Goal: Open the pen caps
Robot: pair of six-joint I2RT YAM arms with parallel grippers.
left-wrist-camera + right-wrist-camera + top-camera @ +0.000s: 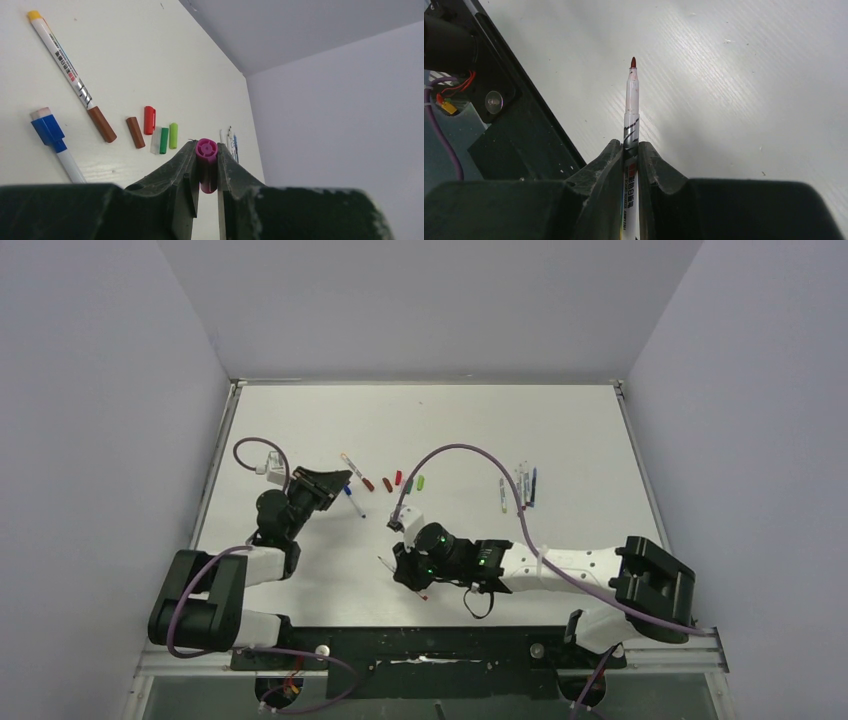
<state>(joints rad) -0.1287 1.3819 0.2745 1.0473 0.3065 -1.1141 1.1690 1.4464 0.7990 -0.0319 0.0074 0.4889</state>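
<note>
Left and right wrist views, pen-cap task. The left gripper [206, 148] is shown with its jaws clamped on a purple cap [206, 170], a short tube seen end-on with a round inner ring visible. The right gripper [630, 148] is shown with its jaws clamped on an uncapped pen [632, 100]. Its whitish barrel, dark banding and bare red tip project beyond the fingers over the table [734, 90], near the front edge. Dark print on this barrel is too blurred to be read. A brown-capped pen [67, 70] with a yellow end is seen lying on the table. The red and blue lettering along its barrel cannot be made out. Beside it lies a blue-capped pen [52, 140]. Four loose caps are grouped just ahead of the left fingers: a maroon cap [135, 132], a red cap [149, 120], a green cap [164, 140] and a lime cap [173, 135]. Further pens [230, 142] are seen beyond.
</note>
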